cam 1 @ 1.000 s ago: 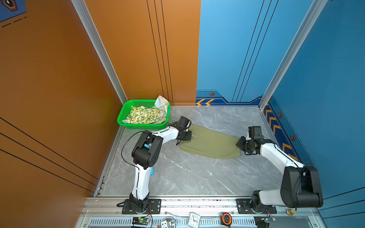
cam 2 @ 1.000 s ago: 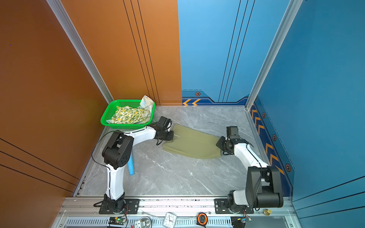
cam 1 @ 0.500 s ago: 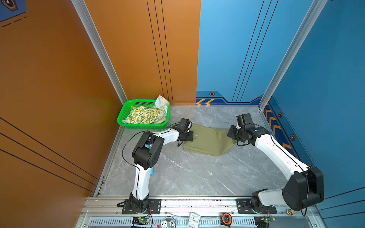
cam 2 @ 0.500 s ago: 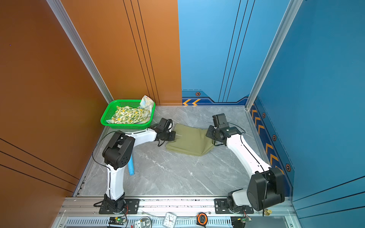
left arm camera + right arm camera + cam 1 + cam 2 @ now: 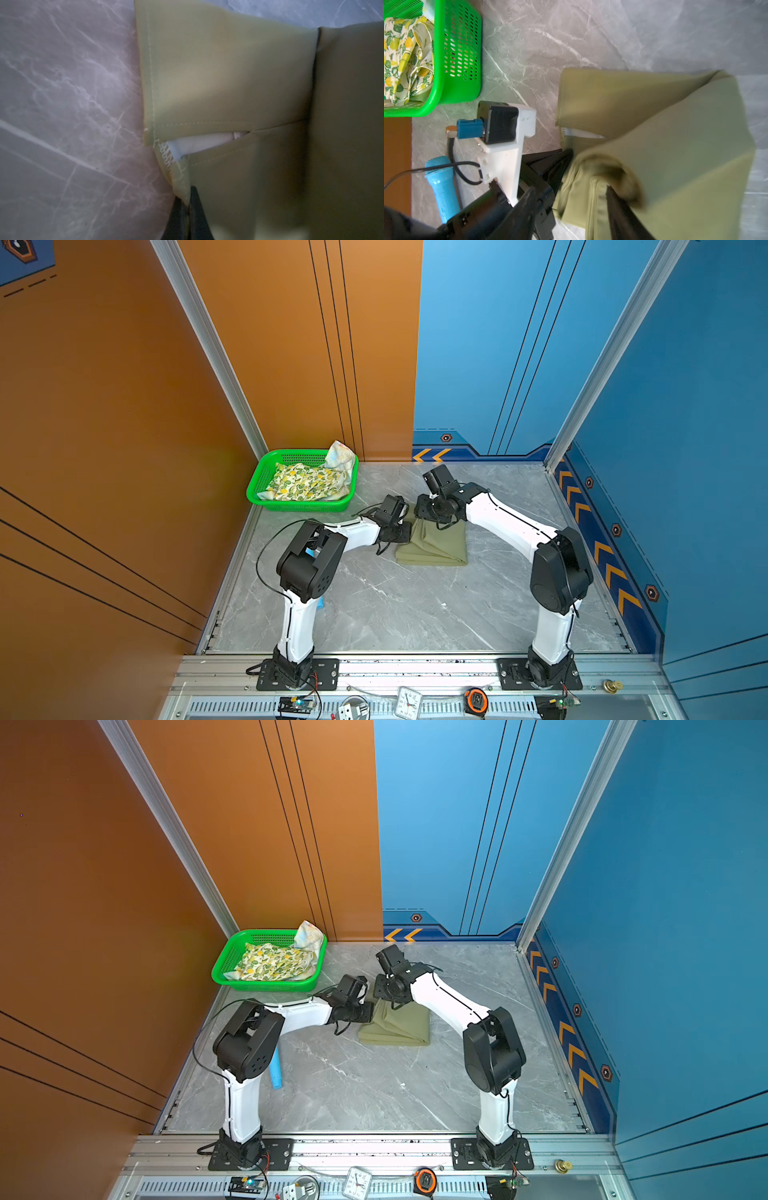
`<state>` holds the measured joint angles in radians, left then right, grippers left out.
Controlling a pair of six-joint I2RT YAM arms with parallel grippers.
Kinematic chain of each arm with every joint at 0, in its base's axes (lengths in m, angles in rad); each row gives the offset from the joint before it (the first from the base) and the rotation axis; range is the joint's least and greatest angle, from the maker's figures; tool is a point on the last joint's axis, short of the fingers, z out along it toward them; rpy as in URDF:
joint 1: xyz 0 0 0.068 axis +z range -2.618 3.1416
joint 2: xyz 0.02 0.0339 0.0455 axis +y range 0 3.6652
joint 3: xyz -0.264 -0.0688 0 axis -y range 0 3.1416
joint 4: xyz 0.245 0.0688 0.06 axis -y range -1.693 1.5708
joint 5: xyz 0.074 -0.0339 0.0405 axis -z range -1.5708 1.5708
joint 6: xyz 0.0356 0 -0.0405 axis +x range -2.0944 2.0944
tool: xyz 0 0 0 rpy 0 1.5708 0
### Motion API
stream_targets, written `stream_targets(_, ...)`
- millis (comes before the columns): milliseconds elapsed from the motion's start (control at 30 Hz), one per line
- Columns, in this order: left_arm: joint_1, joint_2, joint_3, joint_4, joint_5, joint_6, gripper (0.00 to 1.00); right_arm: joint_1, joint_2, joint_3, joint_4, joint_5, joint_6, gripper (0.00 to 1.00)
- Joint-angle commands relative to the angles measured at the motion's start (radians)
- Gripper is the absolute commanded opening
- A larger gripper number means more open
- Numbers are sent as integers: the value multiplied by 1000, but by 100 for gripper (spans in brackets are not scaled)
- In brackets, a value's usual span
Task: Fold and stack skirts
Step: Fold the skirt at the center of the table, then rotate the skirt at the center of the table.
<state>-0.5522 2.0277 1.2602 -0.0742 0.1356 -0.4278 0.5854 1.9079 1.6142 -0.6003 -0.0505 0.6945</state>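
The olive-green skirt (image 5: 434, 545) (image 5: 397, 1027) lies folded over on the marble table, between the two arms. My left gripper (image 5: 409, 531) (image 5: 187, 199) is shut on the skirt's left edge, low on the table. Just behind it, my right gripper (image 5: 420, 517) (image 5: 571, 193) stands open, its fingers wide apart. The folded-over edge of the olive skirt (image 5: 675, 145) lies loose between them. The lemon-print skirt (image 5: 305, 485) (image 5: 272, 965) and the pastel flowered skirt (image 5: 343, 454) (image 5: 309, 936) lie in the green basket (image 5: 299, 506) (image 5: 266, 984) at the back left.
A light-blue microphone toy (image 5: 276, 1069) (image 5: 441, 187) lies on the table by the left arm's elbow. Orange and blue walls close in the table on three sides. A clock and a tape measure sit on the front rail.
My right gripper swept left with the olive skirt's right edge, laying it over the left half, and opened. The left gripper stayed shut on the skirt's left edge.
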Motion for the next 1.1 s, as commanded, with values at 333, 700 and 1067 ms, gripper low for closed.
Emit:
stream_targets(333, -14, -10, -58, -79, 11, -21, 0, -177, -257, -188, 29, 62, 30, 68)
stream_targets(700, -88, -42, -74, -79, 26, -70, 12, -205, -334, -350, 43, 81, -82, 65)
stream_targets(1067, -6, -189, -222, -7, 134, -184, 45, -59, -218, -361, 70, 99, -172, 61)
